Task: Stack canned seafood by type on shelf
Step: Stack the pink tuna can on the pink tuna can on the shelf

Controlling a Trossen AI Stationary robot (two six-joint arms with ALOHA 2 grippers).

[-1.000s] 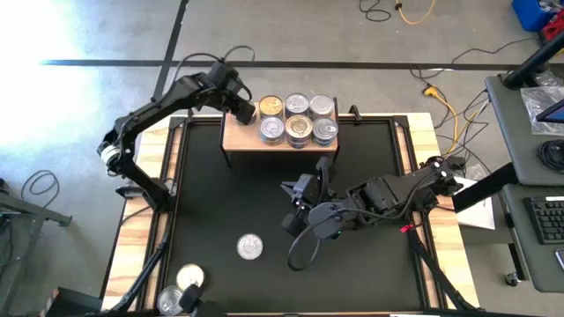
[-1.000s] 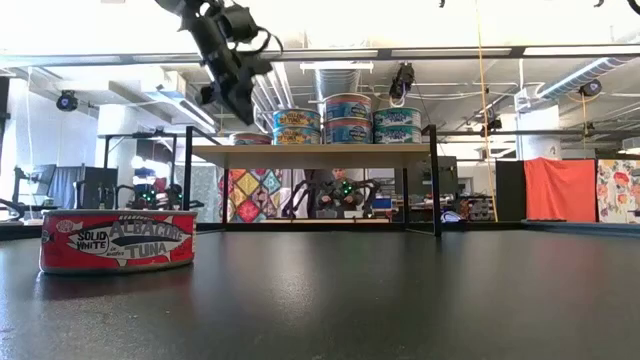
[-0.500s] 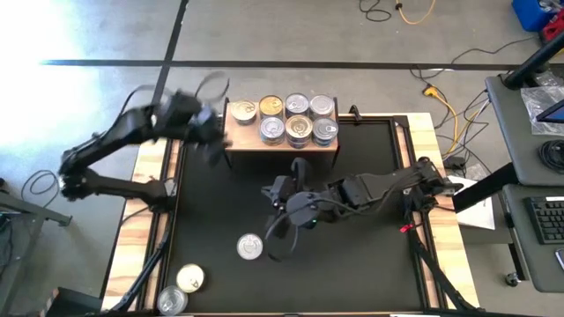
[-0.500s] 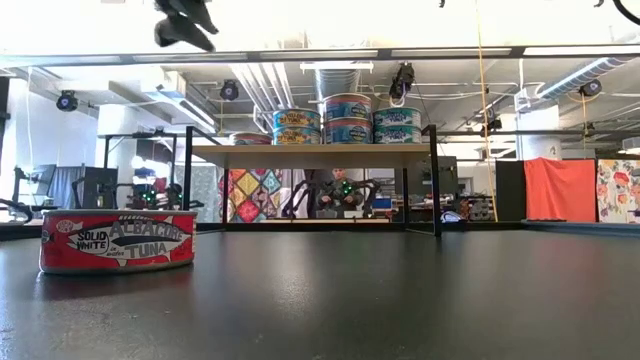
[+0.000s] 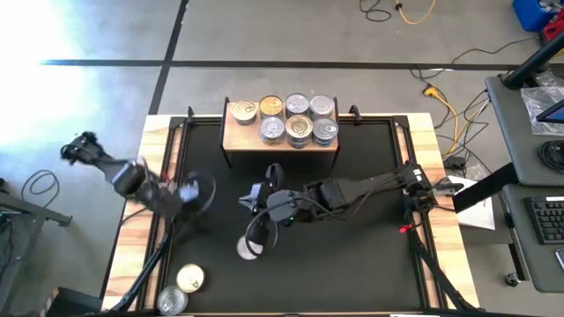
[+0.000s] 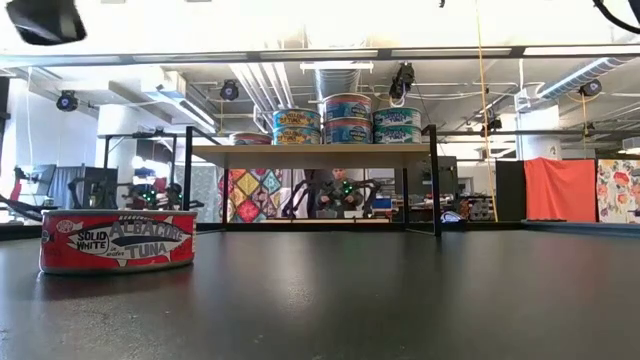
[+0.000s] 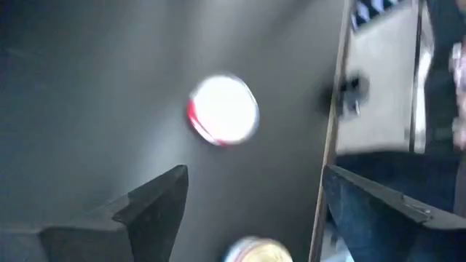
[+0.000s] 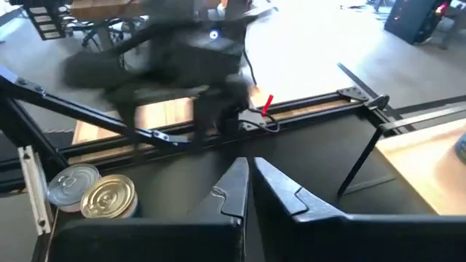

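The shelf (image 5: 238,138), a light-wood board on dark legs, stands at the table's far side and carries several cans (image 5: 300,129), gold-lidded ones at its left end (image 5: 244,110); some are stacked two high (image 6: 348,117). A red-sided tuna can (image 5: 249,249) lies flat on the black table. Two more cans (image 5: 189,278) sit at the near left corner. My left gripper (image 7: 255,182) hangs open above the table's left side, the red-sided can (image 7: 223,109) ahead of it. My right gripper (image 5: 249,199) is shut, above the table's middle and just beyond the tuna can.
The black table has a raised wooden rim (image 5: 150,229) with dark rails along its sides. My right arm (image 5: 361,187) lies across the table's middle from the right edge. A cable loop (image 5: 260,233) hangs from it over the tuna can.
My left gripper has let go of a gold-lidded can, which stays at the shelf's left end. It has swung fast toward the table's left and near edges. My right gripper, still shut, has gone toward the table's left edge, closer to the tuna can.
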